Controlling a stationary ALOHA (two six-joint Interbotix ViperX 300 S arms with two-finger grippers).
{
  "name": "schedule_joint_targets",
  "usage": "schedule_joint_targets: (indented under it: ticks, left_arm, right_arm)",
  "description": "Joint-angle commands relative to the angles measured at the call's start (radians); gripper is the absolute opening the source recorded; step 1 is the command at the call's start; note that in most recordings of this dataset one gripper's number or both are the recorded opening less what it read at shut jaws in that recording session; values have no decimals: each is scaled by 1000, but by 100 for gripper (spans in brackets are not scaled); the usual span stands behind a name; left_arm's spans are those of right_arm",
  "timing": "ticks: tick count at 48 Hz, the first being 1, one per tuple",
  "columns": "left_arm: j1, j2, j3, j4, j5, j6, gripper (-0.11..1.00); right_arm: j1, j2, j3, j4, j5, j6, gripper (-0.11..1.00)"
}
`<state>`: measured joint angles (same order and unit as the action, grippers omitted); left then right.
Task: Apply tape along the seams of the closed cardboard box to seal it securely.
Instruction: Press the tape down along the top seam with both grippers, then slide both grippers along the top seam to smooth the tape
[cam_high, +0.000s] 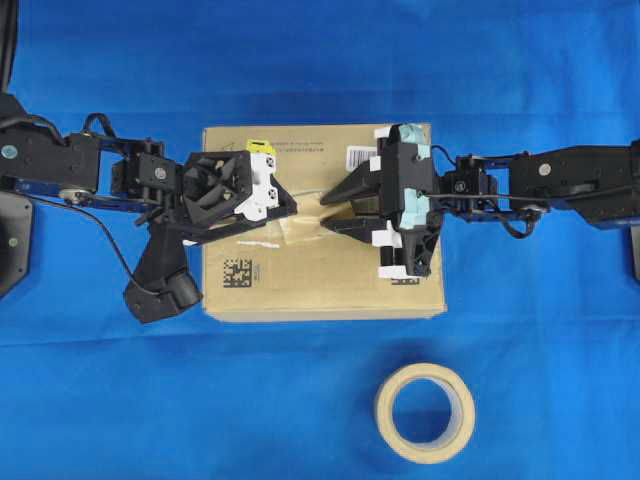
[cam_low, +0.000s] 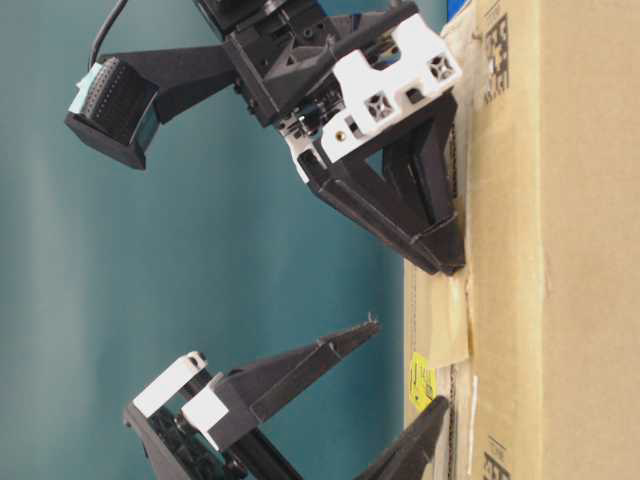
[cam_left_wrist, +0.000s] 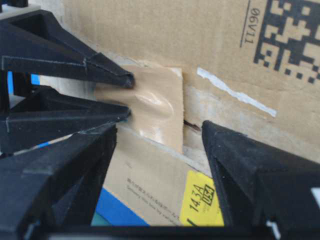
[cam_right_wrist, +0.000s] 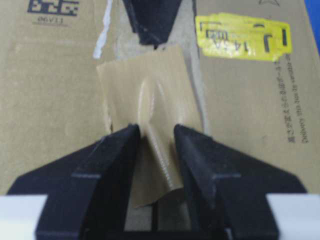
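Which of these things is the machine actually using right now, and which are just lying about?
In use:
- brown rectangular cardboard box
- short tan piece of packing tape over the dark seam between the flaps
- right gripper, jaws pinching the tape
- left gripper, jaws open

Lying about:
- round beige tape roll on the blue cloth

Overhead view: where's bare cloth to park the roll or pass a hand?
Free: blue cloth above the cardboard box, and below it on both sides of the tape roll. Crowded: box top, where left gripper and right gripper meet over the tape.
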<state>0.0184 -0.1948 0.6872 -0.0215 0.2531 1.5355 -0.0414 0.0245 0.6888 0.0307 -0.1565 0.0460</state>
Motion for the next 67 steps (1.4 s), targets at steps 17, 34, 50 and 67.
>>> schedule_joint_targets:
  ticks: [17, 34, 50, 67]
  left_arm:
    - [9, -57, 23, -29, -206, -129, 64]
    - [9, -55, 21, -23, -316, -718, 45]
    - [3, -64, 54, -20, -324, -1014, 3]
    - [-11, 0, 58, -21, -426, -1042, 0]
  right_arm:
    - [-2, -41, 15, 3, 20, -2, 45]
    - [8, -184, 37, -2, -3, -8, 45]
    - [-6, -229, 43, -17, -155, -17, 23]
    - [-15, -135, -12, -15, -156, -17, 1]
